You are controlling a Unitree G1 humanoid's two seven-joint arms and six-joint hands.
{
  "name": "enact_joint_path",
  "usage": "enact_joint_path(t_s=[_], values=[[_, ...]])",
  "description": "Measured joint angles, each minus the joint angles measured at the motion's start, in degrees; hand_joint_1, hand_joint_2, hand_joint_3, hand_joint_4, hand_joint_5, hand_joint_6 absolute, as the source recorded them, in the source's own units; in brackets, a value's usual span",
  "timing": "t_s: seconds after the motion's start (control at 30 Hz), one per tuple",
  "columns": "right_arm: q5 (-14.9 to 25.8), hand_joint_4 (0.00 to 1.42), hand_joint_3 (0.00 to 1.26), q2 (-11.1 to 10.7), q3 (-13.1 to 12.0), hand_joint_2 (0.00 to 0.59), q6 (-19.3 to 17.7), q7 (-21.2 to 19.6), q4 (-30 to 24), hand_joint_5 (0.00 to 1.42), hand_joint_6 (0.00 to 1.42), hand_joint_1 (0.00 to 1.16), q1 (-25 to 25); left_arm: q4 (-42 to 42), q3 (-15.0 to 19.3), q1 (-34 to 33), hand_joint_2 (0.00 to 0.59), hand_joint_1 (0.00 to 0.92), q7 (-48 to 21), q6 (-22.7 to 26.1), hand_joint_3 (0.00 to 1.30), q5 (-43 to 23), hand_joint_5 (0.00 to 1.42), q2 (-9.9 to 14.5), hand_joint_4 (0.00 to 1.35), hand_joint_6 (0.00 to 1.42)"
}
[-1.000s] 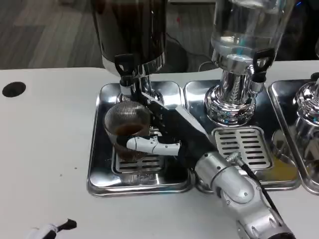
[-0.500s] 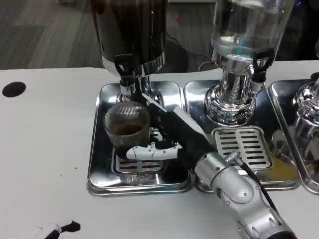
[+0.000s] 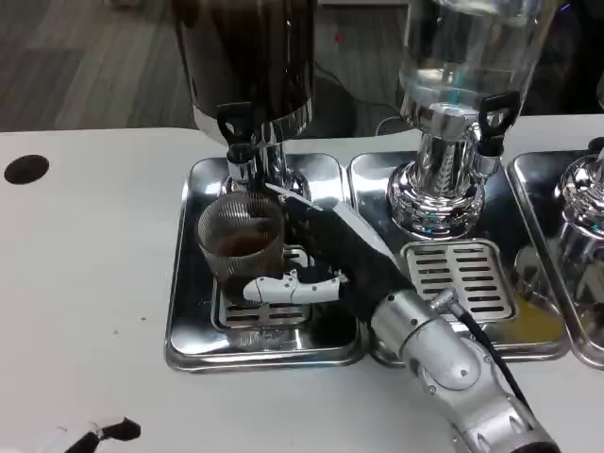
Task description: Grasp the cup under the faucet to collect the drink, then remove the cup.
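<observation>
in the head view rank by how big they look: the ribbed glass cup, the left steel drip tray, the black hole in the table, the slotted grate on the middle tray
1. Left steel drip tray
2. Slotted grate on the middle tray; looks only slightly larger than the cup, so this order is unsure
3. Ribbed glass cup, partly covered by the right hand
4. Black hole in the table

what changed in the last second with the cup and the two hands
Little changed. The right robot hand stayed open around the ribbed glass cup, which remained under the dark dispenser's faucet on the steel drip tray with brown drink in it. The white finger across the cup's front shifted only slightly. At the bottom left, the left robot hand stayed about where it was.
</observation>
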Motion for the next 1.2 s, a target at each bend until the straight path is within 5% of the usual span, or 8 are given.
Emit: enact_joint_path(t_s=[0.37,0.7,1.2], values=[[-0.89,0.2,0.18,0.63,0.3,0.074,-0.01,-1.36,-0.71,0.19,0.14,0.86,1.09,-0.02,1.76,0.81,0.08,0.006,0.01,-1.84,0.41,-0.49,0.4,-0.93,0.32,0.59],[-0.81,0.37,0.29,2.08,0.55,0.074,-0.01,-2.44,-0.34,0.35,0.27,0.86,1.33,0.46,3.48,2.27,0.081,0.006,0.01,-3.3,0.41,-2.17,0.4,-1.48,0.32,0.59],[-0.95,0.44,0.37,2.56,0.82,0.074,-0.2,-4.52,-0.22,0.41,0.33,0.86,1.71,1.5,4.23,2.38,0.083,0.0,0.01,-4.59,0.43,-2.37,0.4,-1.99,0.33,0.6]])
